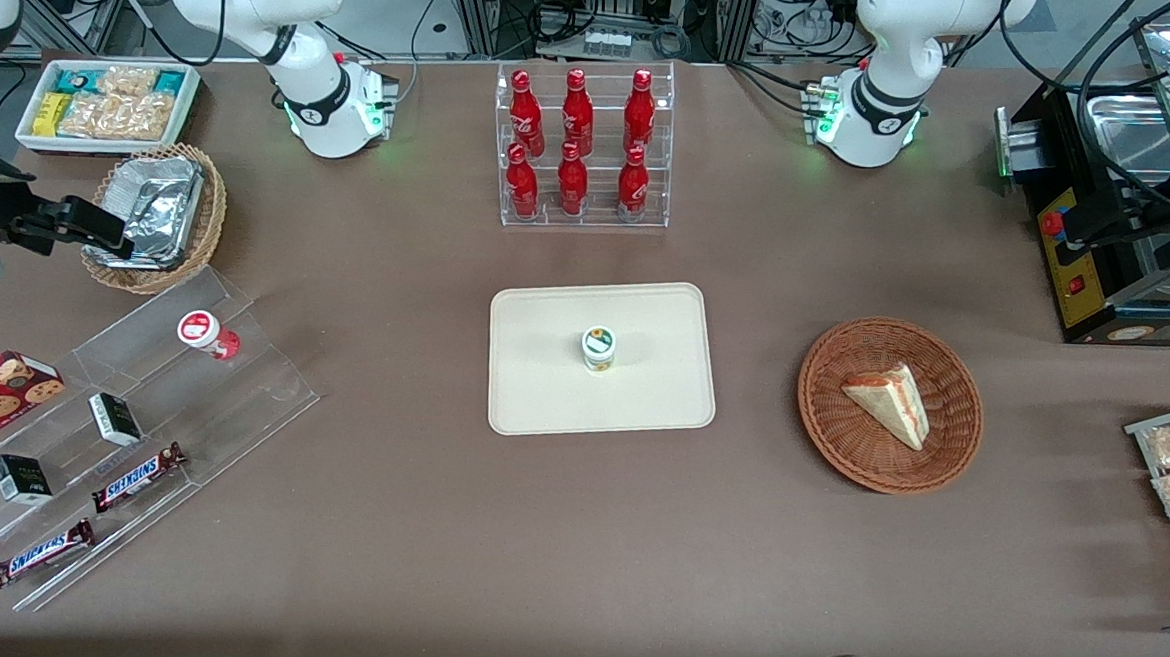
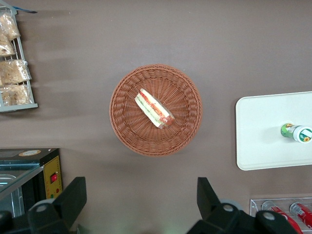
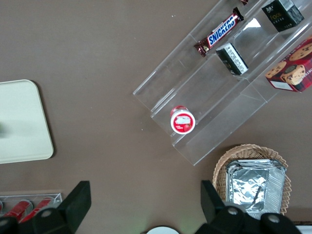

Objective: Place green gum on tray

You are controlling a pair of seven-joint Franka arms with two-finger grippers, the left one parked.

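The green gum (image 1: 598, 348), a small white bottle with a green-and-white lid, stands upright near the middle of the cream tray (image 1: 541, 396). Both also show in the left wrist view, the gum (image 2: 296, 132) on the tray (image 2: 263, 131). My right gripper (image 1: 99, 230) is far from them at the working arm's end of the table, high beside a wicker basket holding a foil container (image 1: 156, 208). In the right wrist view the gripper (image 3: 145, 192) is open and empty, with bare table under it. A corner of the tray (image 3: 22, 122) shows there; the gum does not.
A similar red-lidded bottle (image 1: 206, 333) stands on a clear stepped stand (image 1: 241, 391) with Snickers bars and small boxes. A rack of red bottles (image 1: 579, 148) stands farther from the camera than the tray. A wicker basket with a sandwich (image 1: 889, 405) lies toward the parked arm's end.
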